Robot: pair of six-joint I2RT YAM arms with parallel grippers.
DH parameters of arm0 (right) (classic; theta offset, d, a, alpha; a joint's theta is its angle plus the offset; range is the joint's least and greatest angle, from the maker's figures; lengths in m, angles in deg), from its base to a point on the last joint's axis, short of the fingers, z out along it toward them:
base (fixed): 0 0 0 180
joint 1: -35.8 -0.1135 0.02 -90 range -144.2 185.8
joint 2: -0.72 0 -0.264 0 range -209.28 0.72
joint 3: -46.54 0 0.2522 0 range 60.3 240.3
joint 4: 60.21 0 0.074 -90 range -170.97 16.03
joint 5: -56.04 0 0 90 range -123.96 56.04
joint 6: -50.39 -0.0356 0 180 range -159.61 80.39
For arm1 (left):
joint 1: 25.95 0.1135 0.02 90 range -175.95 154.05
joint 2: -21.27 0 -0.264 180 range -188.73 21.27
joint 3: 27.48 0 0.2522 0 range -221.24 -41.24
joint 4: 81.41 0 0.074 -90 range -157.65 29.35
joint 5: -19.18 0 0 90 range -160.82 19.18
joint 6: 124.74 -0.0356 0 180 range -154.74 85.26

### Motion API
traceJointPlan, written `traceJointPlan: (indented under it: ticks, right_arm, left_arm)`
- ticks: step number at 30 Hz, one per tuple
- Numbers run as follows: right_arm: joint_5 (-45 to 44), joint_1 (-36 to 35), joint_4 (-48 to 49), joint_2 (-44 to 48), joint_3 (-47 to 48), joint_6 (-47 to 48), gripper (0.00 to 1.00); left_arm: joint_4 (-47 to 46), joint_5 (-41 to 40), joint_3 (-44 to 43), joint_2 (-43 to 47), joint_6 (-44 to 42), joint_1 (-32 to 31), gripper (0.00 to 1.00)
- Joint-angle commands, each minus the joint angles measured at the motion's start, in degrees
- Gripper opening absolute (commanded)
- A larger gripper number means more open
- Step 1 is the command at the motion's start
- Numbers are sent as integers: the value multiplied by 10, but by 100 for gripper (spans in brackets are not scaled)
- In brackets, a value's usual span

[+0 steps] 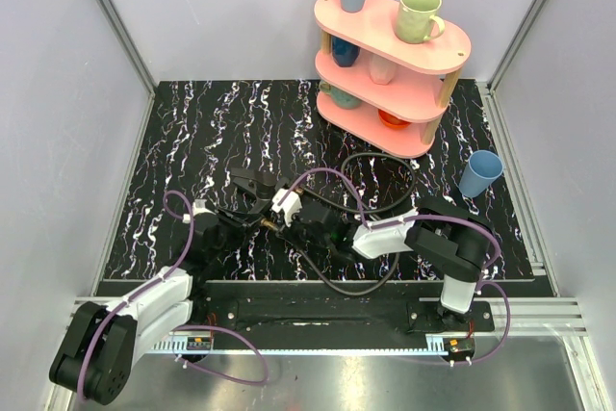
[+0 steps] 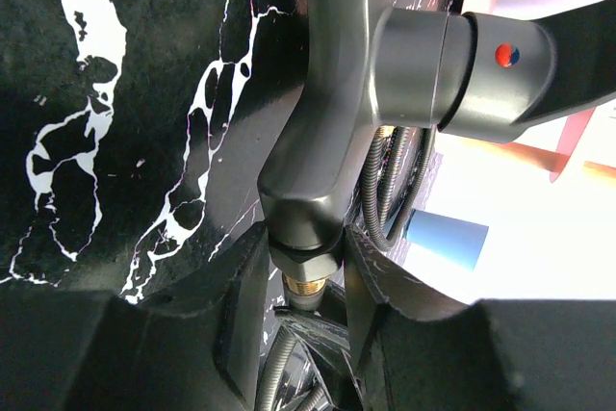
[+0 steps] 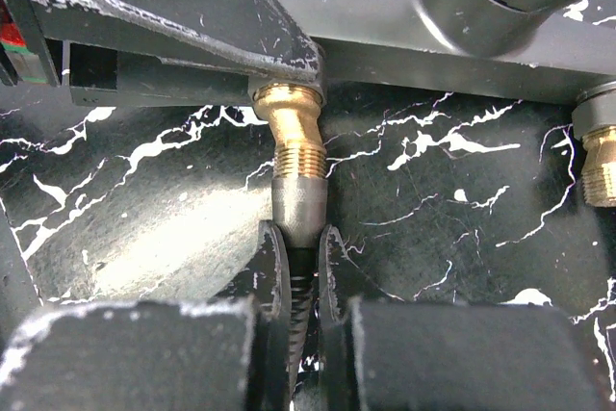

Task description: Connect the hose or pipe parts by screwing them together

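Observation:
In the left wrist view a dark grey angular pipe part (image 2: 337, 93) hangs between my left gripper's (image 2: 303, 247) fingers, which are shut on its hex collar above a brass thread (image 2: 306, 284). My right gripper (image 3: 301, 238) is shut on a ribbed black hose (image 3: 300, 276) just behind its grey sleeve (image 3: 296, 204). The hose's brass threaded fitting (image 3: 294, 132) tilts slightly left, and its tip meets a dark piece above; I cannot tell whether it is threaded in. From above, both grippers (image 1: 252, 207) (image 1: 322, 228) meet at mid-table, with the hose (image 1: 385, 156) looping behind.
A second brass fitting (image 3: 602, 166) shows at the right edge of the right wrist view. A pink tiered shelf (image 1: 395, 74) holding cups stands at the back right, with a blue cup (image 1: 479, 173) beside it. Purple cables (image 1: 178, 204) arc over both arms.

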Motion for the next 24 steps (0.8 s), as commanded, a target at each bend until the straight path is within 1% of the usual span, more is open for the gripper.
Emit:
traceJointPlan:
  ticks: [1, 9, 12, 14, 17, 21, 24]
  right_arm:
    - [-29, -3, 4, 8, 46, 31, 0]
    - [-38, -3, -51, 7, 84, 58, 0]
    - [-41, -3, -53, 7, 88, 72, 0]
    - [-38, -3, -46, 12, 80, 91, 0]
    - [-25, -3, -6, 21, 54, 121, 0]
    - [11, -3, 32, 28, 34, 149, 0]
    - [15, -3, 37, 21, 26, 160, 0]
  left_arm:
    - [-34, 30, -13, 12, -15, -10, 0]
    - [-27, 33, -14, 14, -13, -10, 0]
    - [-25, 39, -17, 12, -9, -10, 0]
    - [-22, 46, -21, 10, -10, -11, 0]
    - [-20, 60, -25, 8, -6, -10, 0]
    - [-21, 71, -25, 6, 3, -10, 0]
    - [-19, 77, -30, 6, 7, -10, 0]
